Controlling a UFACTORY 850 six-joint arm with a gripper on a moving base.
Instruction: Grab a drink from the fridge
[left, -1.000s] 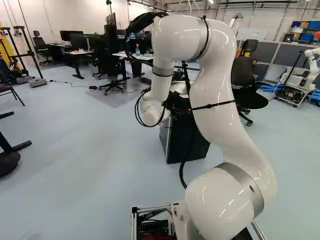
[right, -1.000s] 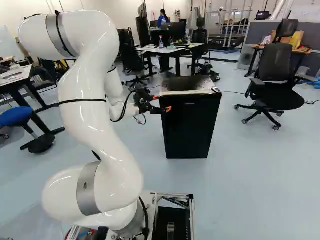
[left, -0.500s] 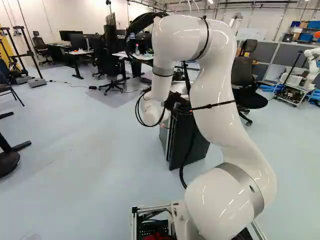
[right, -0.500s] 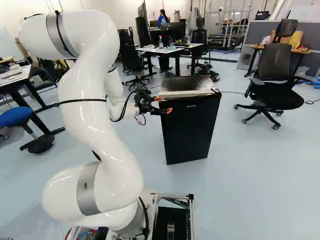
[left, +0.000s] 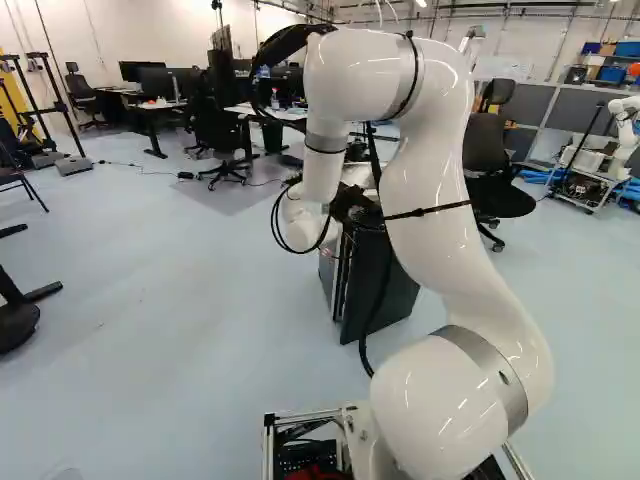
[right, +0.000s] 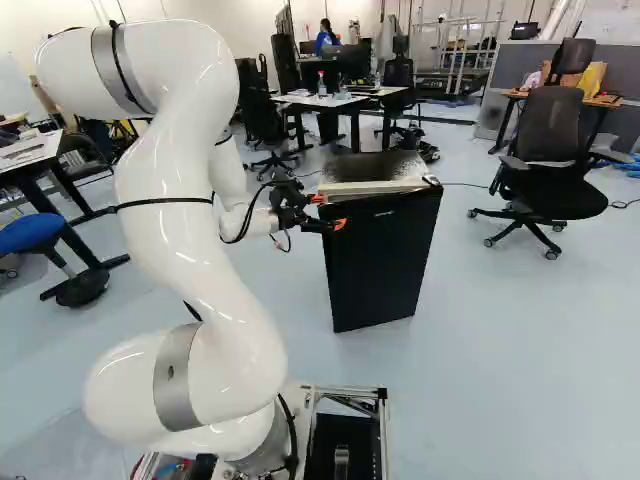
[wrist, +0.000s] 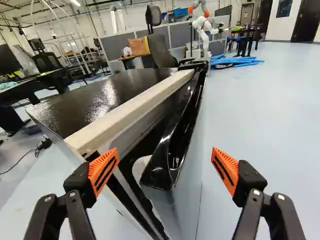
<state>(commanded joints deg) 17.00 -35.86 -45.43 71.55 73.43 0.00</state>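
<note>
The black fridge (right: 382, 262) stands ahead of the arm, its door slightly ajar. By its near top corner is my gripper (right: 331, 211), fingers apart. In the wrist view the gripper (wrist: 165, 157) is open, with the door's glossy edge (wrist: 162, 172) between and ahead of its fingers. One finger overlaps the side of the fridge body near the gap, the other is beyond the door's outer face; whether either touches cannot be told. A pale strip (wrist: 132, 111) runs along the front of the fridge top (wrist: 95, 100). The fridge's inside is hidden, and no drink shows inside it.
Behind the fridge are desks (right: 342, 101) with a bottle (right: 322, 86). An office chair (right: 552, 170) stands right of the fridge in the right base view, a blue stool (right: 32, 233) at the left. Another robot (left: 625, 130) stands at the far right of the left base view.
The fridge door has swung outward from the body, opening a narrow gap along the pale strip. My gripper has shifted slightly with it, its fingers still apart. The base has not moved.
</note>
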